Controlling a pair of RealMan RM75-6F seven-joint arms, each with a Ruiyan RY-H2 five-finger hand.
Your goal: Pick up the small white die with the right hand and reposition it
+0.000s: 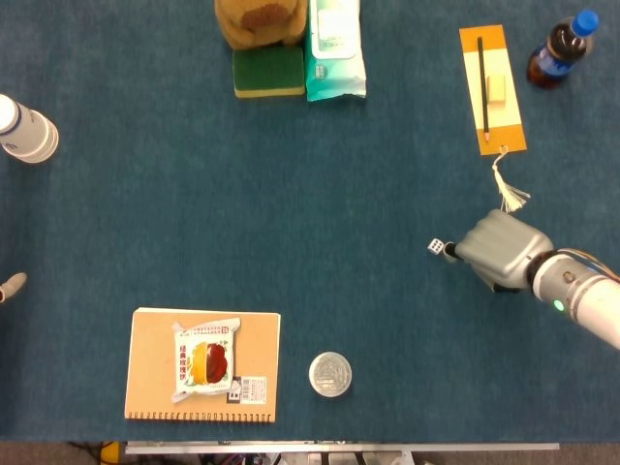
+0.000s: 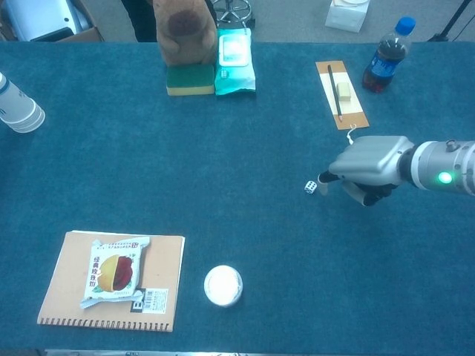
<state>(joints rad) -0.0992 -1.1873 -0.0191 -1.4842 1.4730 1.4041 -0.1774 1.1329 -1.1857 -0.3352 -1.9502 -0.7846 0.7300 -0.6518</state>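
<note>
At the far left edge of the head view a white paper cup stack lies on the blue surface, and lower down at that same edge a small pale tip pokes into frame; what it belongs to cannot be told. In the lower left sits a tan spiral notebook with a snack packet lying on top of it. Just right of the notebook, near the bottom centre, is a round white lid-like disc.

At the top centre a brown plush toy rests behind a green-and-yellow sponge, with a pale green wipes pack touching the sponge's right side.

In the right half of the frame the small white die lies on the surface, free of any grip. The right hand is just beside it on its right, a dark fingertip close to the die; its fingers are curled under the grey back of the hand and hold nothing. In the chest view the die and the hand show a small gap between them.

In the upper right an orange card carries a black pencil and a yellowish eraser, a tassel trailing from its lower end. A cola bottle with a blue cap stands in the top right corner.
</note>
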